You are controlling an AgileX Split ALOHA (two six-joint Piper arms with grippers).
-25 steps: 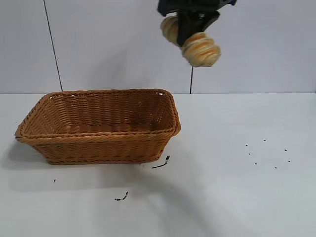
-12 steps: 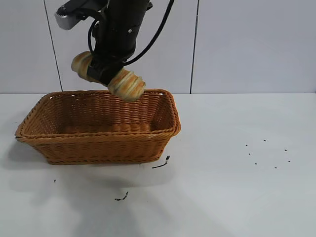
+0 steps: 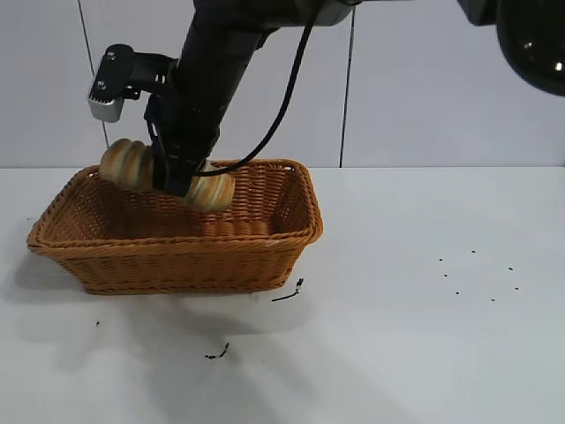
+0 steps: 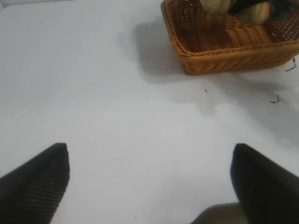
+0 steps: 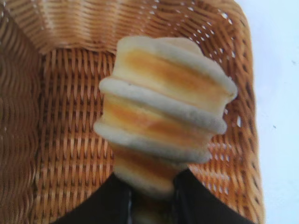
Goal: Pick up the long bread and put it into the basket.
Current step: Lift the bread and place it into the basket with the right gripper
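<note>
The long bread [image 3: 125,162], ribbed in tan and orange, hangs tilted just inside the mouth of the basket [image 3: 177,246], its lower end near the middle. My right gripper [image 3: 177,178] comes down from above and is shut on the loaf's middle. In the right wrist view the bread [image 5: 163,112] sticks out between the two black fingers [image 5: 114,200] over the woven floor of the basket [image 5: 60,140]. My left gripper [image 4: 149,182] stands open over bare table, well away from the basket [image 4: 224,51].
Two black cord scraps [image 3: 288,292] [image 3: 218,352] lie on the white table in front of the basket. Small dark specks [image 3: 477,274] dot the table to the right. A pale wall stands close behind the basket.
The right arm has carried the bread from high above the basket's right end down and leftward into the basket's mouth. The basket has not moved.
</note>
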